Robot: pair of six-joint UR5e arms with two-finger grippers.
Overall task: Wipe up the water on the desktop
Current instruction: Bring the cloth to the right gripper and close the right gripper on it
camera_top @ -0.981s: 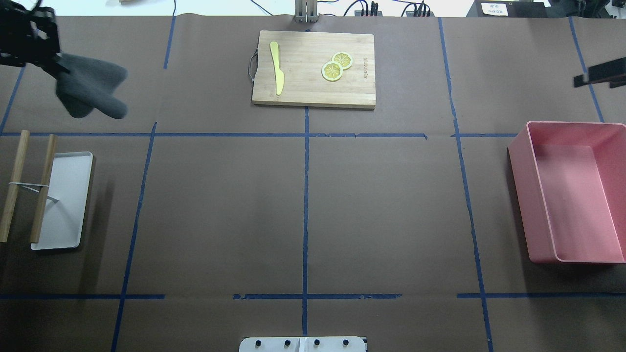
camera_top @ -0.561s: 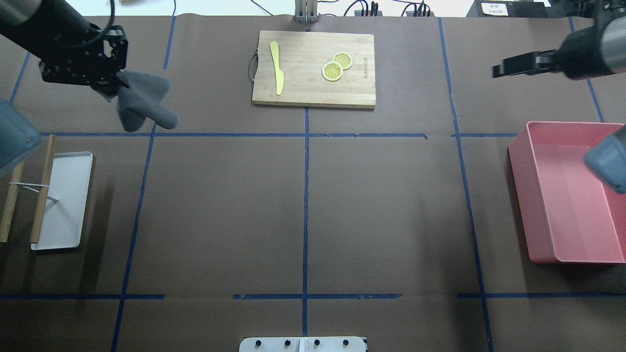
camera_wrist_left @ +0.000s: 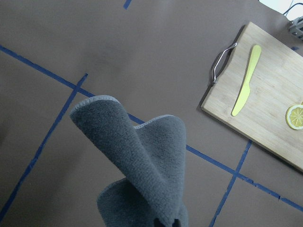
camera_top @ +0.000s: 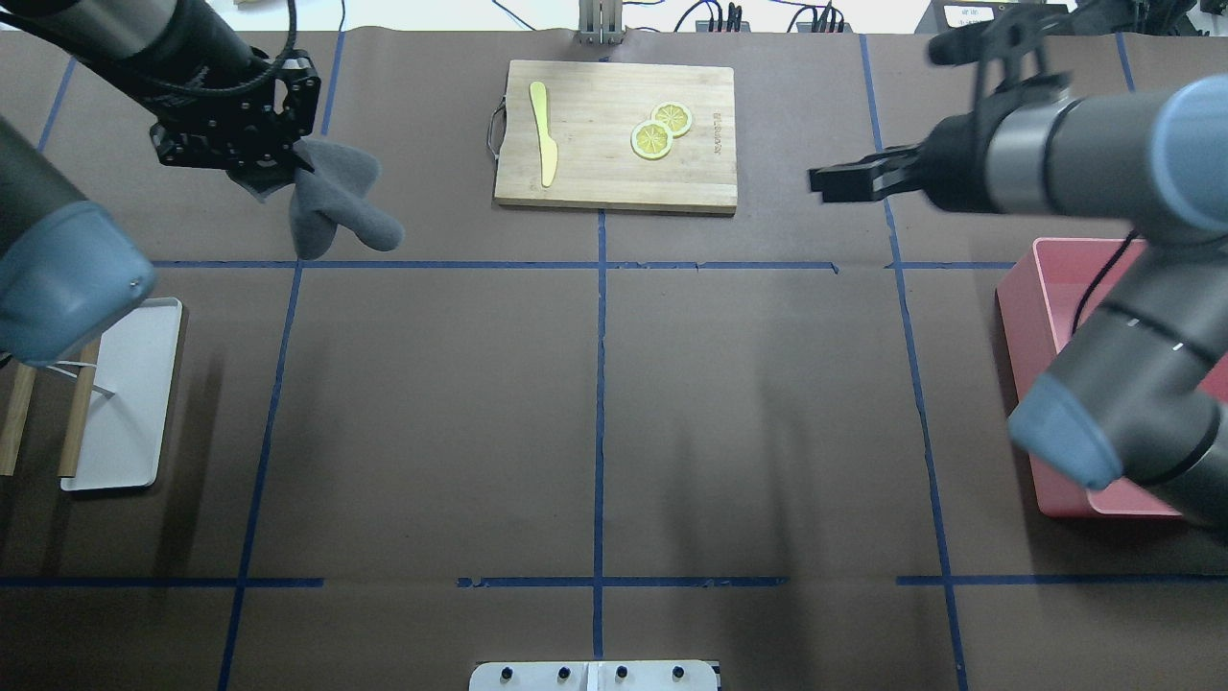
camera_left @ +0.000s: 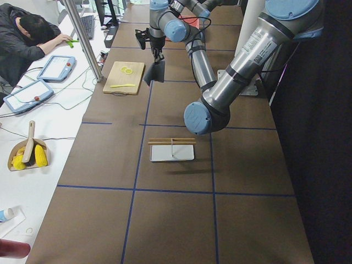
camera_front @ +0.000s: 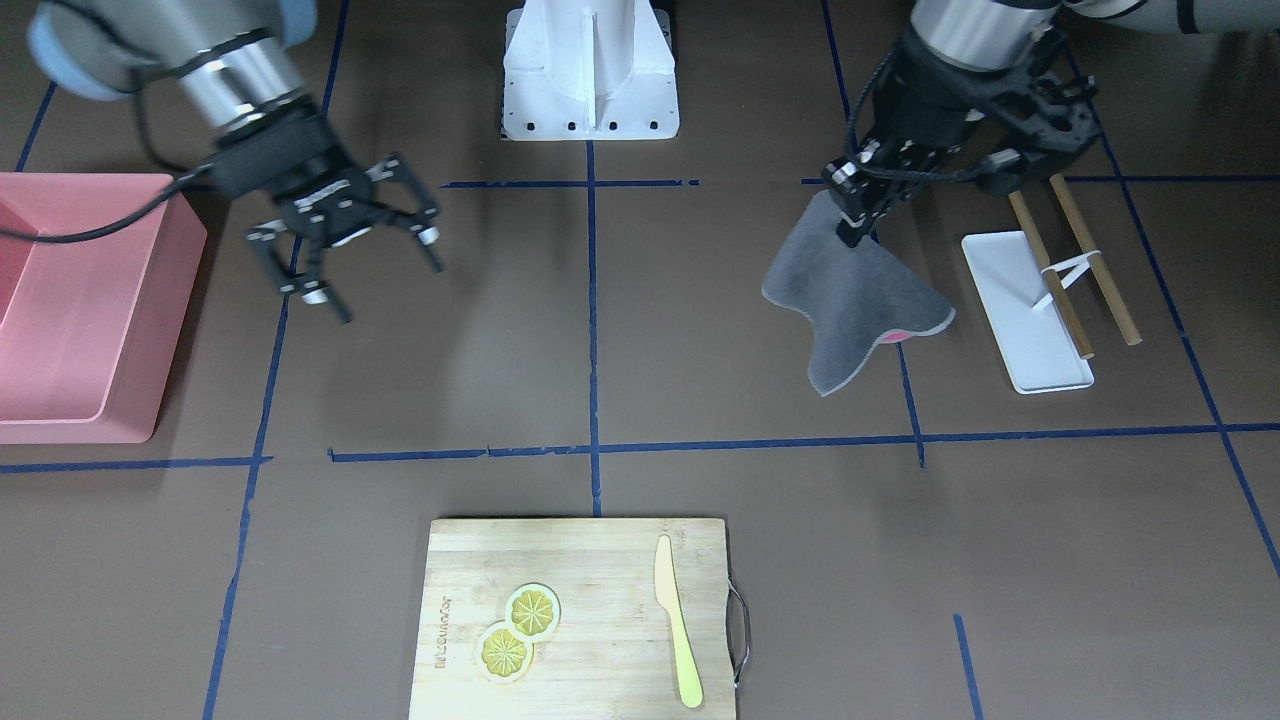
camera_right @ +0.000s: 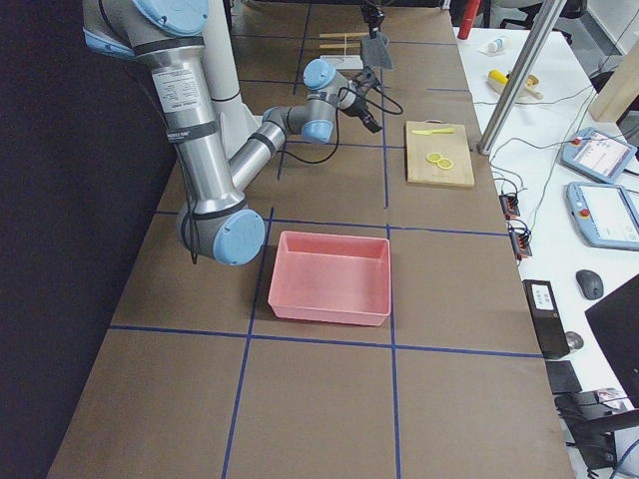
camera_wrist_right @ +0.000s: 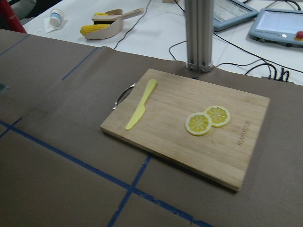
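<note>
desktop: brown tabletop [camera_top: 767,403] with a grid of blue tape lines, fills the whole overhead view, under both arms
left gripper: [camera_front: 850,232] jaws pinched tight on the top corner of a grey cloth, held above the desktop in the far-left cell
grey cloth: [camera_front: 850,290] hangs loose from the left gripper and folds on itself; a bit of pink shows at one edge; the lower end is over a blue tape crossing; cannot tell if it touches the desktop
right gripper: [camera_front: 390,293] fingers spread wide, nothing between them, up over the desktop between the pink bin and the centre tape line
cutting board: [camera_top: 595,134] bamboo, metal handle on one short end, flat at the far centre of the desktop, between the two grippers in the overhead view
knife: [camera_top: 544,134] yellow, lies flat on the board near the handle end
lemon slices: [camera_top: 652,140] two, overlapping, on the other half of the board
pink bin: [camera_front: 150,330] open-top, on the desktop at the robot's right, apart from the right gripper
white tray: [camera_front: 1010,290] small, rectangular, on the robot's left, near the cloth but not touching it
wooden sticks: [camera_front: 1100,273] two parallel sticks joined by a thin crosspiece, one over the tray's edge
</note>
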